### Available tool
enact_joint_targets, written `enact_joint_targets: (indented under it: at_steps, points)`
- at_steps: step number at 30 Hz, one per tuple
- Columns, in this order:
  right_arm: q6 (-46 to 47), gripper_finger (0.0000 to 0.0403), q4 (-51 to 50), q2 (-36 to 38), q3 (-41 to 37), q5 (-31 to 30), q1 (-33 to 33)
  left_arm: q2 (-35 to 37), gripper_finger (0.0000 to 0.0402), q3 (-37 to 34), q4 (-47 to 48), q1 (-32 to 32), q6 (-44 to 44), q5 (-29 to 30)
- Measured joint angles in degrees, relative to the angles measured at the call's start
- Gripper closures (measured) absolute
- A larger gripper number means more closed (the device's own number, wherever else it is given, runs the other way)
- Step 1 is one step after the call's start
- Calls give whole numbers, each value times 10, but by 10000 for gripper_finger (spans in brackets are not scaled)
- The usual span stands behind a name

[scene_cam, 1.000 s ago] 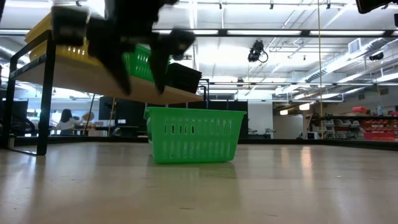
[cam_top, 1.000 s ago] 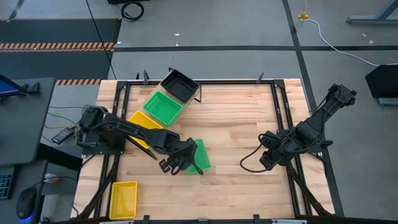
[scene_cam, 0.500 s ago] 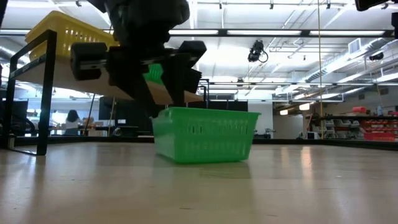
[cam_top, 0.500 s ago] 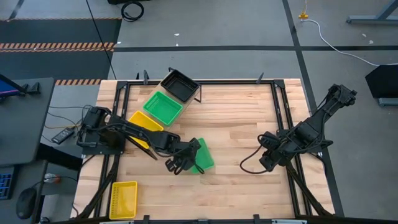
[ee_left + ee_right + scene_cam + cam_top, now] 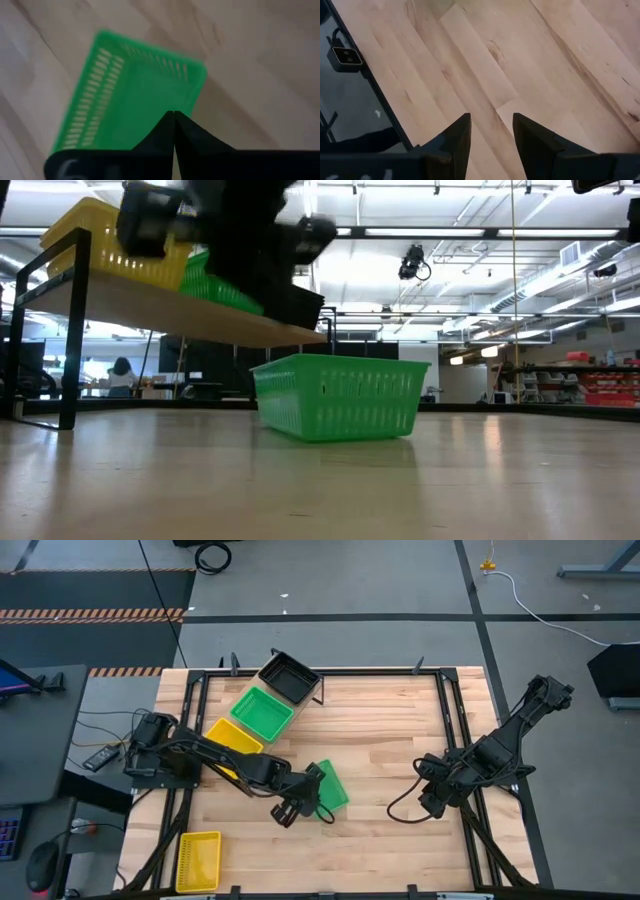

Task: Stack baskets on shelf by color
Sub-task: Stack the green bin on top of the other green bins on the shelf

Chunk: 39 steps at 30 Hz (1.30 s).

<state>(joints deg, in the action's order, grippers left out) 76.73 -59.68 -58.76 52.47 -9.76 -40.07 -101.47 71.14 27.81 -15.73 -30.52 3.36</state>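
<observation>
A yellow basket (image 5: 198,861) lies at the table's (image 5: 390,740) near-left corner. Mid-table, the left gripper (image 5: 300,802), jaws pressed together, hangs over a green basket (image 5: 331,790). The right gripper (image 5: 432,802), jaws spread, waits right. The shelf (image 5: 262,712) behind holds yellow, green, black baskets.

Overhead, table-level and close left wrist cameras share the green basket (image 5: 331,790); the right wrist camera faces bare tabletop.

The left hand (image 5: 296,802) sits mid-worktop (image 5: 390,730) with a basket (image 5: 330,790) just beside it. The shelf (image 5: 262,708) lies behind it, bearing three stacks. A lone basket (image 5: 198,861) lies nearer the front edge. The right hand (image 5: 432,802) waits well apart.
</observation>
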Motion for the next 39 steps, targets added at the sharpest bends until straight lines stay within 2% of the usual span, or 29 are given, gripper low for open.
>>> enact_joint_targets:
  at_steps: [7, 13, 19, 23, 28, 34, 39]
  points:
    - [15, 250, 0, 0, 0, -10, 0, 0, 398, 124, 79, 5, 16, 14]
    - [32, 250, 3, 0, 0, -18, 0, 1, 399, 252, 208, 23, 15, 21]
    - [30, 250, 8, 0, 0, -55, 0, 2, 400, 275, 305, 34, 1, -34]
    - [37, 250, 9, 0, 0, -77, 0, 2, 387, 233, 286, 31, -10, -53]
    - [62, 250, 10, -2, 0, -121, 0, 1, 327, 137, 223, 33, -66, -65]
    - [67, 250, 36, -2, 0, -134, 0, 0, 243, 28, 113, 32, -77, -42]
    - [47, 250, 39, -2, 0, -130, 0, 0, 196, -30, 4, 32, -77, -2]
